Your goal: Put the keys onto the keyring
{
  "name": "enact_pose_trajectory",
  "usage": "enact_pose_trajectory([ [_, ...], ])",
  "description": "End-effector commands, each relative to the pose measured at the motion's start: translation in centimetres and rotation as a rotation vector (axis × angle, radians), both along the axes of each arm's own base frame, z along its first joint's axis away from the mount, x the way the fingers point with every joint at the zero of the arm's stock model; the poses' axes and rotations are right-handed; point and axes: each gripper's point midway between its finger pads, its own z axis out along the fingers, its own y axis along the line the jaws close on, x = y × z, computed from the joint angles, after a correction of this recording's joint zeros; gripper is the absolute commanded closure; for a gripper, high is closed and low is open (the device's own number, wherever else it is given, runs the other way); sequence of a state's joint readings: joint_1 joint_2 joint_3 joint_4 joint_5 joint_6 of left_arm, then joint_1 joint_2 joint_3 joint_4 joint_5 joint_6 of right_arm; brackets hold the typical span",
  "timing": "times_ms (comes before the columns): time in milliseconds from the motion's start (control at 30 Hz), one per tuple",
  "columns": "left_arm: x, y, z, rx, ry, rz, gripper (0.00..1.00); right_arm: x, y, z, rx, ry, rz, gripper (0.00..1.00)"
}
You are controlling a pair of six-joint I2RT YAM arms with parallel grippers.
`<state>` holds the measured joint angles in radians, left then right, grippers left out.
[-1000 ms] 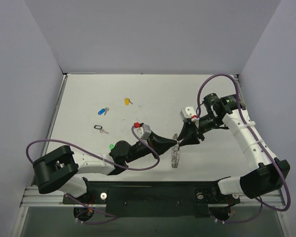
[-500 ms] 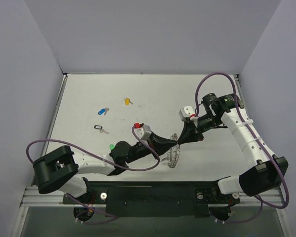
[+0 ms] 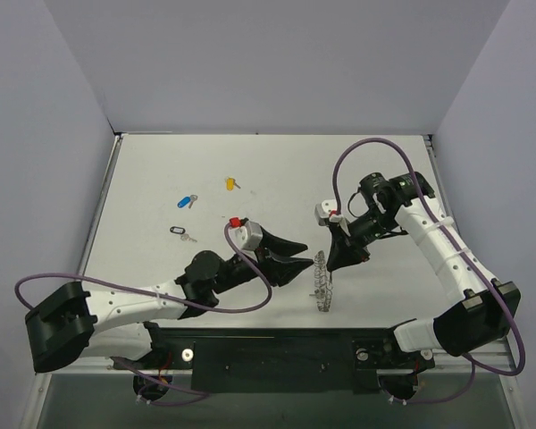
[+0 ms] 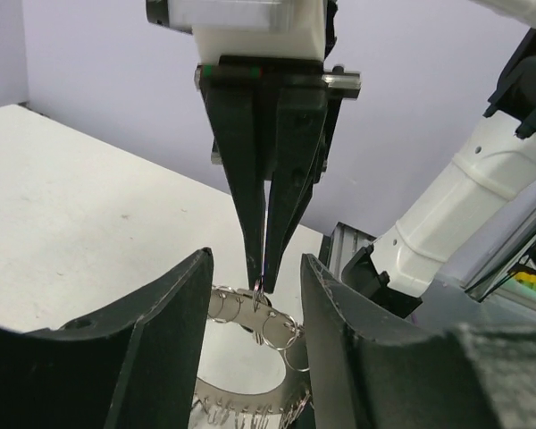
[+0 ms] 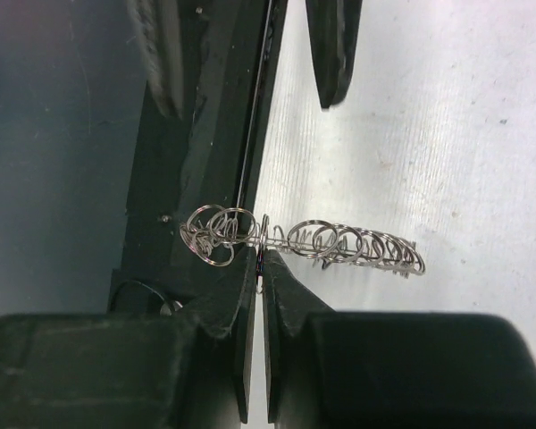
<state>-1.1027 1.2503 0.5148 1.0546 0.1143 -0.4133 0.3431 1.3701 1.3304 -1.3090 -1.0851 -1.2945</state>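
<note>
The keyring stands up on its edge over the near middle of the table, so the top view shows it as a thin, lacy strip of wire loops. From the right wrist it shows as a row of small silver coils running across the view just past the fingertips.

The right gripper reaches the ring from about 1 o'clock and has its two fingers pressed together on the ring's upper edge. In the left wrist view the black fingertips come straight down and meet on the topmost loops of the keyring. The right wrist view shows only a hairline gap between its own fingers, with a wire loop caught there. A thin dark sliver sits in that gap, too small to identify.

The left gripper lies at about 9 o'clock from the ring, just beside it and not touching. It is spread wide, one finger on each side of the line to the pinched spot. Both of its tips show at the top of the right wrist view, well clear of the coils.

Three keys lie well apart from the ring, at about 10 o'clock: a black key, a blue key and a yellow key.
</note>
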Motion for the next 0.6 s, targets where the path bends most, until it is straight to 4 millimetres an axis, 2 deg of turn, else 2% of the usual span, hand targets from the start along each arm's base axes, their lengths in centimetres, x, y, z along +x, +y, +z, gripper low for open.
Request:
enact_pose_trajectory([
  [0,-0.4,0.1,-1.4,0.237,-0.025,-0.014,0.46,-2.4,-1.3,-0.1,-0.102,0.072,-0.006,1.0],
  [100,-0.6,-0.3,-2.5,0.379,-0.072,-0.037,0.45,-2.1,-1.5,-0.1,-0.119,0.065,-0.014,1.0],
  [233,-1.0,-1.6,-2.8,0.46,-0.153,-0.064,0.45,-1.9,-1.5,-0.2,-0.132,0.067,-0.023,1.0],
  [333,-0.9,-2.8,-3.2,0.49,-0.187,-0.068,0.48,-1.8,-1.5,-0.3,-0.135,0.068,-0.029,1.0],
  [567,-0.5,-4.7,-3.0,0.501,-0.199,-0.072,0.57,-1.7,-1.4,-0.4,-0.134,0.065,-0.04,1.0],
])
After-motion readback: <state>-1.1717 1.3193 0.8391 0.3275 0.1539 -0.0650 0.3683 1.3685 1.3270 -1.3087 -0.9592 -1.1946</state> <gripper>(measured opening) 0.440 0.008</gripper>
